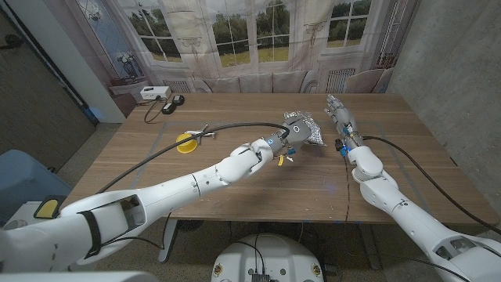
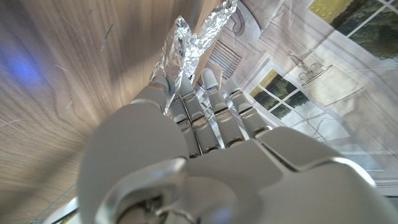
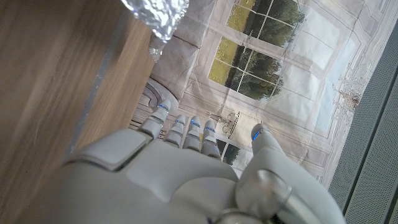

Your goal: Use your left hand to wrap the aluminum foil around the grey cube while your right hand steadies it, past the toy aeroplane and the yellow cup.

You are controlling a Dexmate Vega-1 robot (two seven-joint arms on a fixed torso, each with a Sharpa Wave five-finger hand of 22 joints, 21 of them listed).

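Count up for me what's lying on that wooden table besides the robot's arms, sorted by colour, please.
Silver: 1, the crumpled foil bundle at the left hand.
Yellow: 1, the cup on the left side.
White: 2, a small box at the far edge and the toy aeroplane by the cup.
Black: 2, small devices beside the box.
Total: 6.

foil (image 1: 305, 128): I'm seeing crinkled, shiny metal
table (image 1: 235, 188): I'm seeing matt wood grain
left hand (image 2: 205, 118): I'm seeing smooth matt grey plastic
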